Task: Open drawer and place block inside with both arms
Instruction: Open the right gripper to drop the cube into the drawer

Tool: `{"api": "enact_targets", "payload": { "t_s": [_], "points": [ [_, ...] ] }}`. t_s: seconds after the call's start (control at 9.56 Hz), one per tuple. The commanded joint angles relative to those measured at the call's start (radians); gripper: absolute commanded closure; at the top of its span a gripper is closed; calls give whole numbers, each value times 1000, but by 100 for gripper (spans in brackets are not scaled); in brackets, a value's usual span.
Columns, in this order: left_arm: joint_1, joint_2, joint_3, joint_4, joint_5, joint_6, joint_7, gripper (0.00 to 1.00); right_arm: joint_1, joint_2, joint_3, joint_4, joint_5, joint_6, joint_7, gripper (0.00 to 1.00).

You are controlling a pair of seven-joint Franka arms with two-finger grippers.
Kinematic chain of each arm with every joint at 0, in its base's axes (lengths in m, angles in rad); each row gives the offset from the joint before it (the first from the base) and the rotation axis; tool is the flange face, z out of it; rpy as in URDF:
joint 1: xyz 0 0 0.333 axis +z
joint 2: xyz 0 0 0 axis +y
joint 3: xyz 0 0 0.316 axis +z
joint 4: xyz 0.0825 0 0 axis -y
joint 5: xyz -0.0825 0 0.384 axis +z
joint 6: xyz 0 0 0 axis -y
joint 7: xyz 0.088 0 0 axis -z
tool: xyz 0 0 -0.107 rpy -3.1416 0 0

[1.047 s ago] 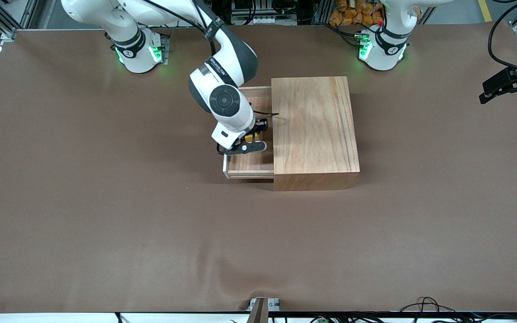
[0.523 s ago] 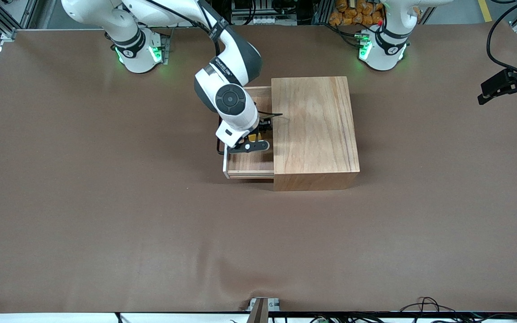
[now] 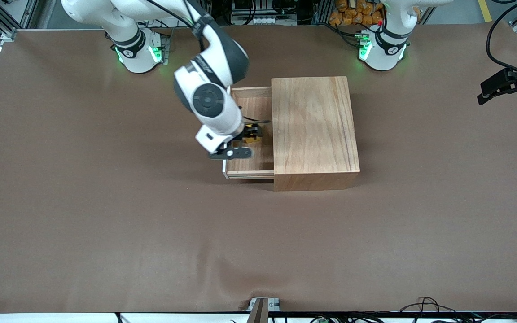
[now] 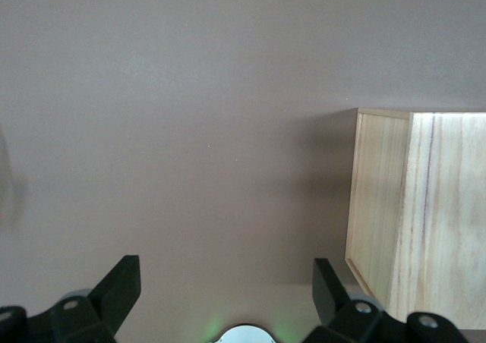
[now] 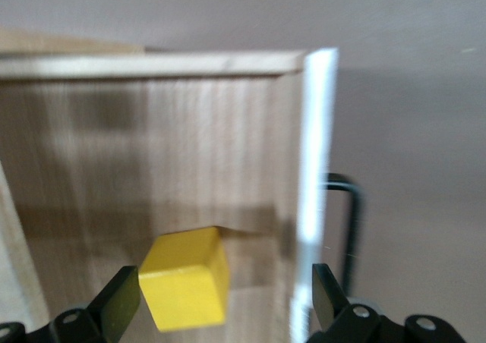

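The drawer is pulled out of the wooden box toward the right arm's end of the table. The yellow block lies on the drawer floor. My right gripper hangs open over the drawer. In the right wrist view the block sits between the spread fingers, close to one of them, with the right gripper above the drawer's white-edged front panel and black handle. My left gripper waits open and empty at the left arm's end of the table; it also shows in its own wrist view.
The brown table cover spreads all round the box. The left wrist view shows a corner of the wooden box and bare table. Cables lie along the table's near edge.
My right arm's wrist has shifted away from the box toward the drawer's front panel and now hides the handle. The block stays in the drawer. The left arm has barely moved.
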Motion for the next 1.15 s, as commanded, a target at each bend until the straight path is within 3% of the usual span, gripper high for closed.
{"api": "enact_targets", "payload": {
  "t_s": [0.0,0.21,0.73,1.05],
  "points": [
    [-3,1,-3,19,-10,-22,5,0,-75,-104,3,-16,5,-71,-3,0],
    [0,1,-8,21,-7,-22,5,0,-184,-173,1,-23,2,-110,-58,0],
    [0,1,-8,25,-6,-22,5,0,-577,-328,10,-30,-101,-295,-527,0],
    [-3,2,-8,31,-1,-22,5,0,-754,-440,87,-28,-242,-418,-608,0]
  ]
}}
